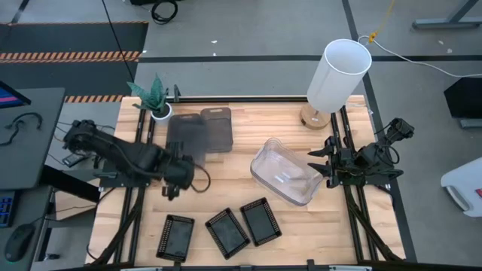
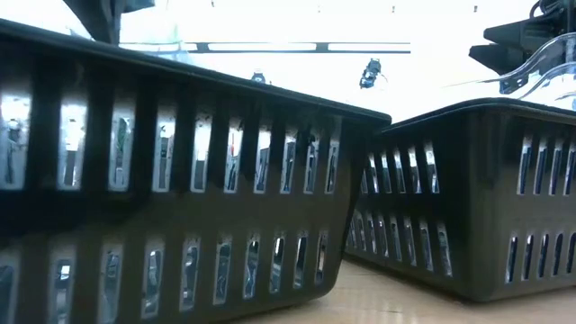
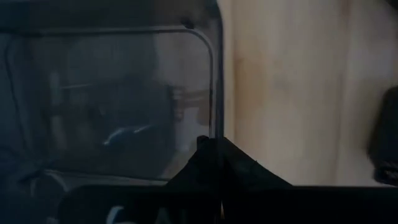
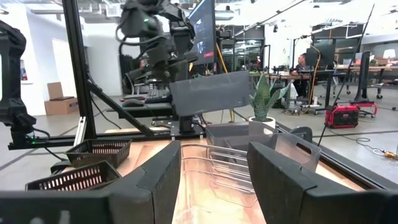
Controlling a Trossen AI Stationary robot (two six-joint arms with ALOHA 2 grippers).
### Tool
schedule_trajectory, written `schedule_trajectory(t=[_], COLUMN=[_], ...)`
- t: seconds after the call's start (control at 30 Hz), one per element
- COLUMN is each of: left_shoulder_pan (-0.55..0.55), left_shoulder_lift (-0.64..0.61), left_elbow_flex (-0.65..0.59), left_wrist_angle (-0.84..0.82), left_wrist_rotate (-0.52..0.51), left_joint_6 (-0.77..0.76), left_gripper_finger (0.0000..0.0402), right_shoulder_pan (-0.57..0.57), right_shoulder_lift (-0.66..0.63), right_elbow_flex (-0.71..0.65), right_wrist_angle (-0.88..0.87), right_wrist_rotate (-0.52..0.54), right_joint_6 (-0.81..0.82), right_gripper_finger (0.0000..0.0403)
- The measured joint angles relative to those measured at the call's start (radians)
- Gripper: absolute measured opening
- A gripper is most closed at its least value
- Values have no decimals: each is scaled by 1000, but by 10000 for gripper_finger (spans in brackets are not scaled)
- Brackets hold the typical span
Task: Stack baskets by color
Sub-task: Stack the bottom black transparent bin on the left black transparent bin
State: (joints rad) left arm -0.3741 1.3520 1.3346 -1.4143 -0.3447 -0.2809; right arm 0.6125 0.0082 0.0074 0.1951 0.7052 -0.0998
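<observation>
My left gripper (image 1: pixel 181 167) is shut on a smoky grey basket (image 1: pixel 188 135), which hangs in the air over the table's left half. A second smoky basket (image 1: pixel 217 128) stands on the table beside it, near the plant. Clear baskets (image 1: pixel 282 172) lie right of centre. Three black perforated baskets (image 1: pixel 175 235) (image 1: pixel 227 232) (image 1: pixel 260 220) stand in a row by the near edge. At the right, my right gripper (image 1: pixel 322 162) stands open beside the clear baskets, with nothing between its fingers. My left gripper pinches the smoky basket's rim (image 3: pixel 217 118) at its near end, one finger inside the wall and one outside. The fingers come from above, slanting down. The basket (image 4: pixel 211 93) hangs below the gripper (image 4: pixel 168 71), lifted clear of the table and slightly tilted.
A white cylindrical lamp (image 1: pixel 339 75) stands at the far right and a small potted plant (image 1: pixel 154 98) at the far left. Bare wood lies between the black baskets and the clear ones. In the low view the black baskets (image 2: pixel 180 180) fill the foreground.
</observation>
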Motion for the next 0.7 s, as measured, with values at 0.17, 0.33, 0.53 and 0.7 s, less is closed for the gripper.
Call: schedule_trajectory(t=[0.17, 0.33, 0.53, 0.7], left_shoulder_pan=[99, 173, 219, 268], left_shoulder_lift=[-26, -28, -81, -140], left_elbow_flex=[0, -16, -209, -315], left_wrist_angle=[-10, -1, 74, 182], left_wrist_rotate=[-47, -96, -105, -74], left_joint_6=[70, 128, 189, 213], left_gripper_finger=[5, 5, 5, 5], right_shoulder_pan=[0, 0, 0, 0], right_shoulder_lift=[0, 0, 0, 0], right_elbow_flex=[0, 0, 0, 0], right_wrist_angle=[0, 0, 0, 0], right_wrist_rotate=[0, 0, 0, 0], right_joint_6=[0, 0, 0, 0], right_gripper_finger=[189, 189, 189, 189])
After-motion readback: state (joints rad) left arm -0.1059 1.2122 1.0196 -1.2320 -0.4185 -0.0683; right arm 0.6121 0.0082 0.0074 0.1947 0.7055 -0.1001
